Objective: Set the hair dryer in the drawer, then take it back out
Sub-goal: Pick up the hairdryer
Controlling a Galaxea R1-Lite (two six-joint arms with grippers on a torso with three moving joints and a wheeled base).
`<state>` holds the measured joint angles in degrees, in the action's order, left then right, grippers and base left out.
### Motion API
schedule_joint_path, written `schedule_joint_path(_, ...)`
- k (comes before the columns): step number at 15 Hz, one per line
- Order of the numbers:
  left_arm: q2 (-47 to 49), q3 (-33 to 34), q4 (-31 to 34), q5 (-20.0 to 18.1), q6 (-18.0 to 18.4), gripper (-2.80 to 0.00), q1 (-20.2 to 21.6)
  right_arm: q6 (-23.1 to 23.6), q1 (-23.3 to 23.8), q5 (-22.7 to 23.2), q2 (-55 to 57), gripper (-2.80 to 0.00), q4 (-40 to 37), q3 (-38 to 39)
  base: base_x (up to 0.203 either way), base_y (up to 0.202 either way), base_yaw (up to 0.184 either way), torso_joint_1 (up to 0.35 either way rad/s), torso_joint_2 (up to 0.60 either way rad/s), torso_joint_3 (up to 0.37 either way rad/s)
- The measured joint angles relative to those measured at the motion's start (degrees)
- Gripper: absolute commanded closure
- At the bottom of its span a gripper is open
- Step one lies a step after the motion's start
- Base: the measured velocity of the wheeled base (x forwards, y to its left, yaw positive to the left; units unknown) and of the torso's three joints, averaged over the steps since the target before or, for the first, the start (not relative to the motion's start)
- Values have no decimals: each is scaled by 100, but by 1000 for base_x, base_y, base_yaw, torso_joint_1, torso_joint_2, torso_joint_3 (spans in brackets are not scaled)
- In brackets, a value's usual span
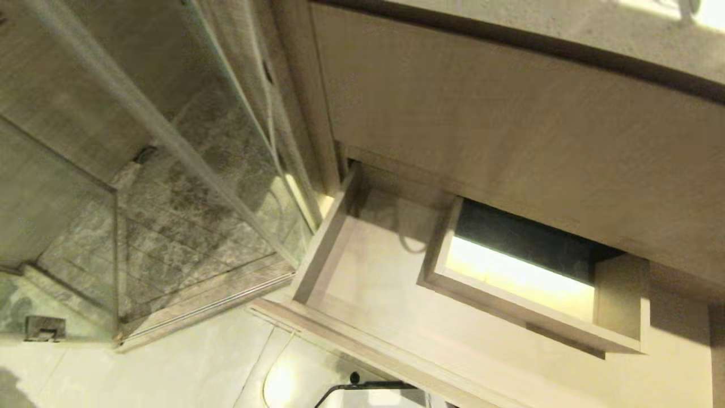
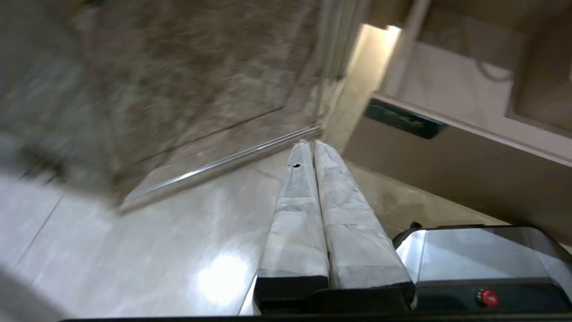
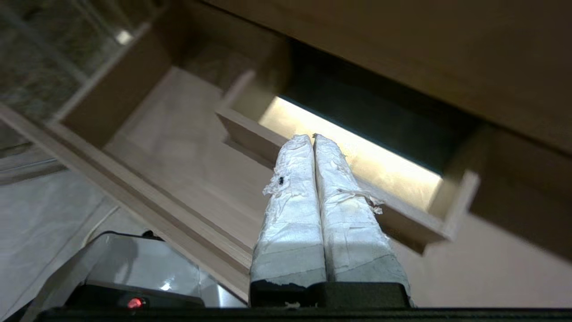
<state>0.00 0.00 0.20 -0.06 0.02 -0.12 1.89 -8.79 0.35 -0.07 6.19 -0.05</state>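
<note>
Drawer is seen pulled out in the head view, below a taller wood-grain panel; a box-shaped cut-out sits inside it; a glass shower enclosure stands to its left; no hair dryer can be made out. Left gripper is shown in the left wrist view with its wrapped fingers pressed together over the pale floor, near the drawer's black plate. Right gripper is likewise seen pressed together, empty, above the drawer's cut-out.
</note>
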Motion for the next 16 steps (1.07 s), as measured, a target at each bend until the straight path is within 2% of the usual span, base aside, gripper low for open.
schedule_joint_path(4,0,0,-2,-1,0,0,-2,-7,-7,0,0,0,0,5,1,-5,118,218,-146,-75)
schedule_joint_path(12,0,0,-2,-4,0,0,1,0,-13,0,0,0,-2,5,0,0,0,10,-6,-2)
schedule_joint_path(16,0,0,-4,-5,-1,0,2,-2,-7,-4,0,0,1,5,0,0,26,169,-331,-153)
